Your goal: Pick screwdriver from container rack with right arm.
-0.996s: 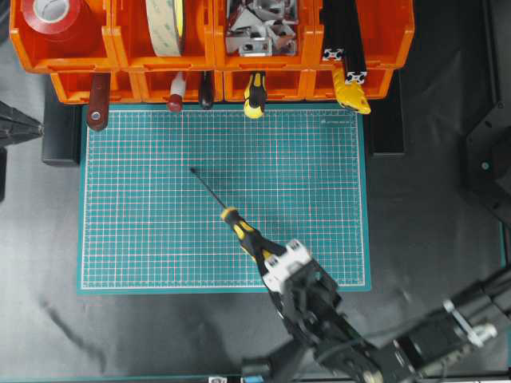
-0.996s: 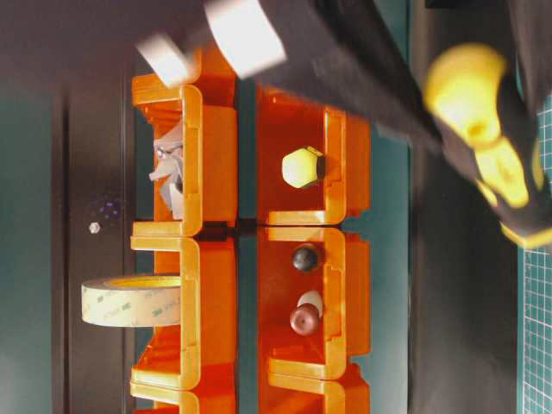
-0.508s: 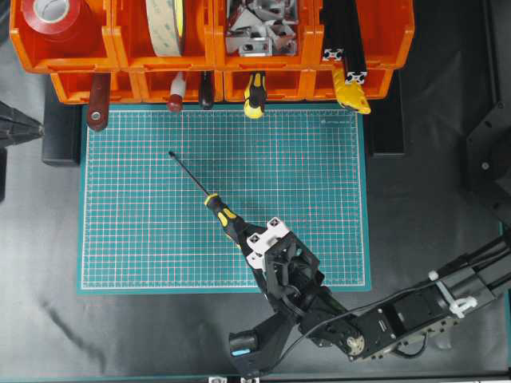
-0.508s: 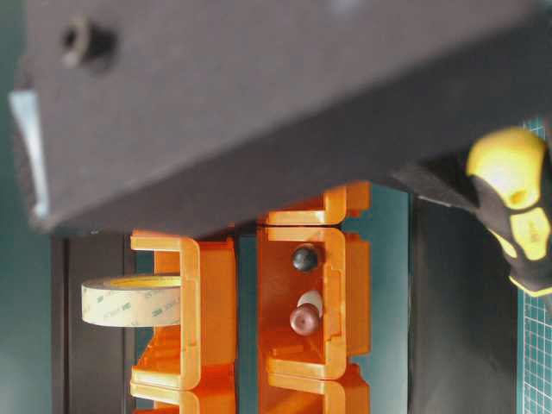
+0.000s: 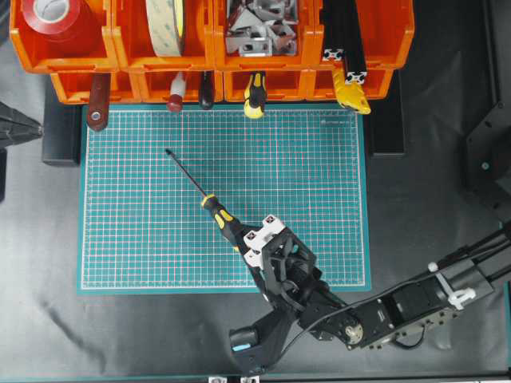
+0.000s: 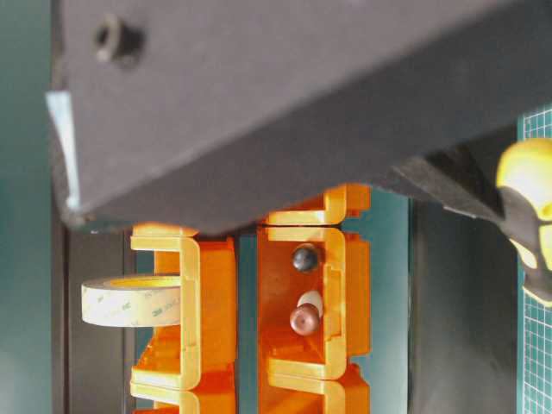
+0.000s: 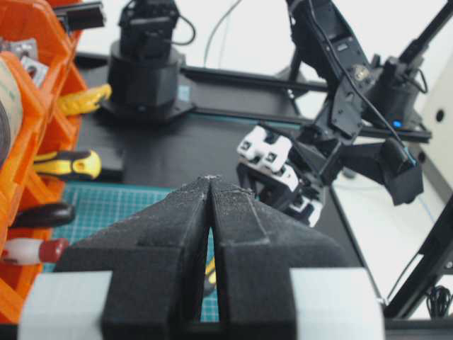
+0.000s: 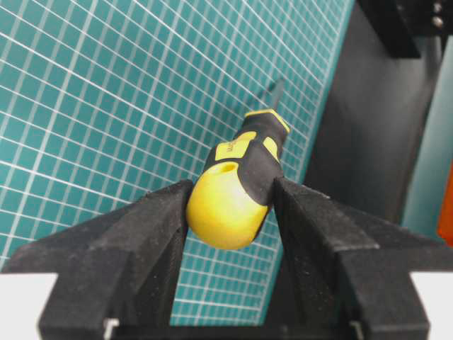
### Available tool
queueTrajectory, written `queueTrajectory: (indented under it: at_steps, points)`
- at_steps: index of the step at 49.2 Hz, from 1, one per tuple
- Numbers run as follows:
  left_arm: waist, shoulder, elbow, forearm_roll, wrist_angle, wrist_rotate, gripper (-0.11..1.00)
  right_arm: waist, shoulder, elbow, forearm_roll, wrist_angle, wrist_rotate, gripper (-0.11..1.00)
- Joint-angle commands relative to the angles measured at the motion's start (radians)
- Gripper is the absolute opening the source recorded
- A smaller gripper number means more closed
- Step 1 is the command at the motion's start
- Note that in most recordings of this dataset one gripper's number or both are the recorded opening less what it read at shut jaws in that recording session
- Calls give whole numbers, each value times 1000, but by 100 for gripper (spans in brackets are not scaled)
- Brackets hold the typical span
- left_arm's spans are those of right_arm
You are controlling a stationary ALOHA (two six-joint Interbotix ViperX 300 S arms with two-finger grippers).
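Note:
My right gripper (image 8: 230,195) is shut on the screwdriver (image 8: 241,177), its black fingers (image 8: 159,219) pinching the rounded yellow butt of the black-and-yellow handle. In the overhead view the screwdriver (image 5: 222,219) hangs over the green mat, its thin shaft pointing up-left, with the right gripper (image 5: 254,239) at the lower middle. The orange container rack (image 5: 214,60) runs along the top, apart from the screwdriver. The table-level view shows the handle end (image 6: 528,216) at the right edge. My left gripper (image 7: 211,185) is shut with nothing in it, facing the right gripper (image 7: 272,166).
The green cutting mat (image 5: 319,191) lies below the rack. A stubby yellow-and-black tool (image 5: 255,94), red-handled tools (image 5: 176,97) and a yellow part (image 5: 351,92) stick out of the front bins. Tape rolls (image 5: 164,24) and metal brackets (image 5: 255,24) fill the rear bins.
The right gripper has carried the screwdriver left and a little toward the rack over the mat. Its grip has not changed. The left gripper stayed put.

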State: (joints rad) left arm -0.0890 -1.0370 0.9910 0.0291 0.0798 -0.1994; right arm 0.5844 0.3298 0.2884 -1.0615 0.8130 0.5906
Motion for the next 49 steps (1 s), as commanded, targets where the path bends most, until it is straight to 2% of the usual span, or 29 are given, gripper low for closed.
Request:
queueTrajectory:
  at_steps: [1,5,11,18,22,27,43,49]
  points:
    - [-3,5,-29,3,-5,-3,0,-12,-29,-2,31,-35,15,38]
    - [-3,5,-29,3,-5,-2,0,-18,-29,2,60,-44,18,43]
    - [-3,5,-28,3,-5,-3,0,-28,-28,3,101,-44,18,68]
    - [-3,5,-26,3,-5,-3,0,-28,-28,2,103,-46,17,82]
    - [-3,3,-26,3,-5,-3,0,-23,-26,-5,103,-49,21,83]
    - [-3,0,-26,3,-3,-3,0,-17,-29,-12,103,-52,58,83]
    - [-3,-6,-26,3,29,-3,0,8,-130,15,95,3,302,83]
    - [-3,-9,-26,3,40,-3,0,26,-193,43,83,34,374,83]
